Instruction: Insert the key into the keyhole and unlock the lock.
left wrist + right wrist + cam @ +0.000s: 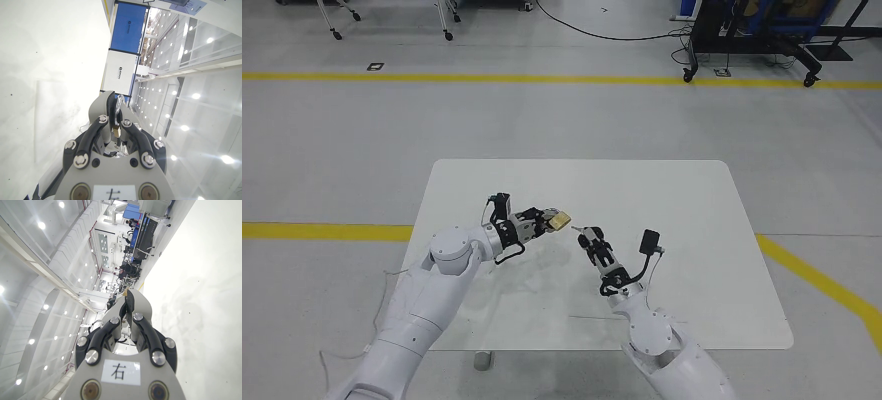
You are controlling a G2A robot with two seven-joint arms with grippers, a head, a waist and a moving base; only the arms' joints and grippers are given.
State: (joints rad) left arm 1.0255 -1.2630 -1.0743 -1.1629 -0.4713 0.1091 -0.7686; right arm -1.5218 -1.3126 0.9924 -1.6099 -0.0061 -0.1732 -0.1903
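Small brass padlock (pixel 117 132), body plainly visible beyond left gripper (pixel 117 102); small silver metal key (pixel 577 229), at its 4 o'clock in right gripper (pixel 586 237), too small to tell.

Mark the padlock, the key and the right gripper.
padlock (pixel 559 219): top view, brass body.
key (pixel 575 228): top view, protruding blade tip.
right gripper (pixel 584 234): top view, between fingertips.

The lock (pixel 559 220) has a brass-yellow body and a shiny silver shackle (pixel 119 101), while the key (pixel 576 229) looks pale silver. The left gripper (pixel 116 100) and the right gripper (pixel 126 296) are both light grey, with black cross-hatched pads (pixel 111 102), black links (pixel 90 132) and silver bolts (pixel 80 160). The table (pixel 692 200) is plain white, and the floor (pixel 342 150) is grey with yellow lines (pixel 542 78).
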